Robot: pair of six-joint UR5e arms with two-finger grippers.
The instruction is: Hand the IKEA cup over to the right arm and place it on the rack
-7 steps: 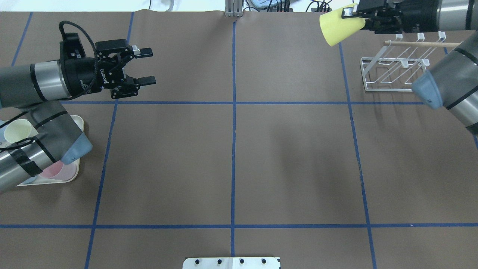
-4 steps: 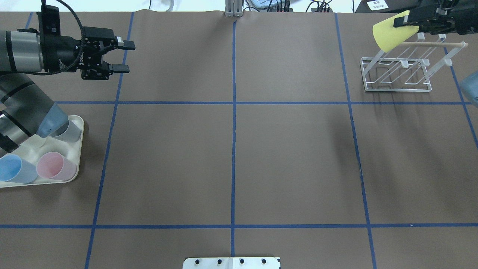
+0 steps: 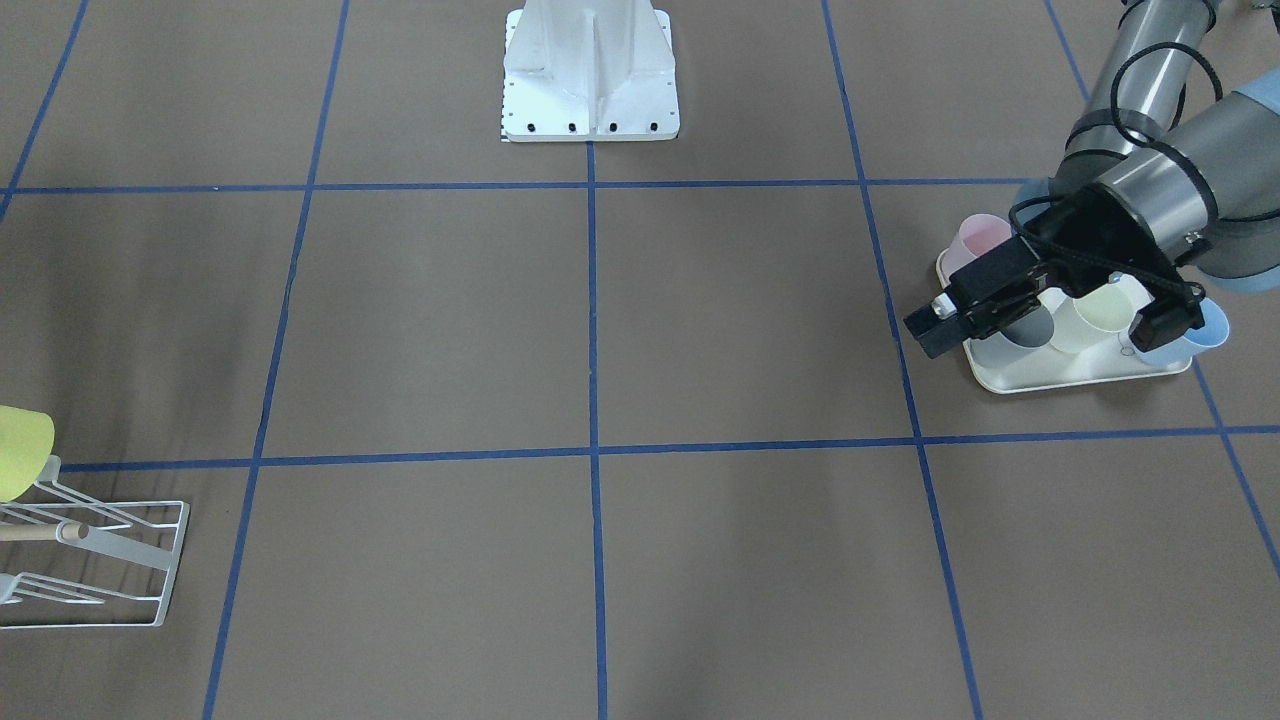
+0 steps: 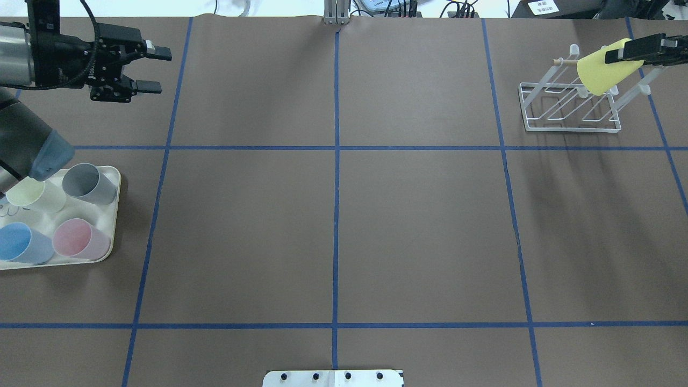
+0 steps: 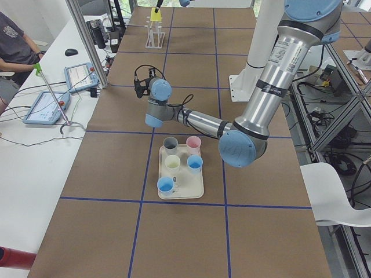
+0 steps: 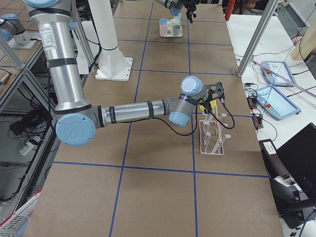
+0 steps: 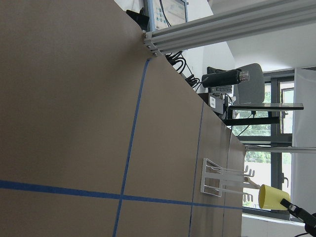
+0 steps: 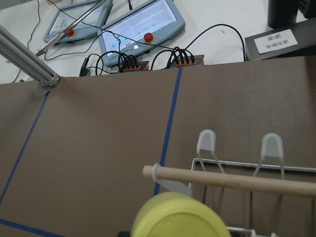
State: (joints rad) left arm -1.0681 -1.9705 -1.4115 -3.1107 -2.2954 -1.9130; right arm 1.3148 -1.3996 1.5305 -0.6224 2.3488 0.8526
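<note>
The IKEA cup (image 4: 602, 75) is yellow and hangs tilted over the rack (image 4: 570, 115), crossing its wooden dowel (image 8: 232, 178). I cannot tell whether cup and rack touch. On the right arm, my right gripper (image 4: 637, 49) is shut on the cup and comes in from the far right edge. The right wrist view looks down on the cup (image 8: 177, 219) just in front of the dowel. From the front the cup, the rack, the left arm and the tray of cups show. My left gripper (image 4: 157, 69) is open and empty at the far left.
A cream tray (image 4: 112, 215) at the left edge holds grey (image 4: 88, 183), cream (image 4: 33, 194), blue (image 4: 21, 244) and pink (image 4: 78, 239) cups. The left arm's elbow (image 4: 48, 156) hangs beside them. A person sits at a side desk (image 5: 52, 98) with tablets.
The right gripper carried the yellow cup rightward and down, from left of the rack to over its dowel. The left arm drew back to the far left, uncovering the tray's cups.
</note>
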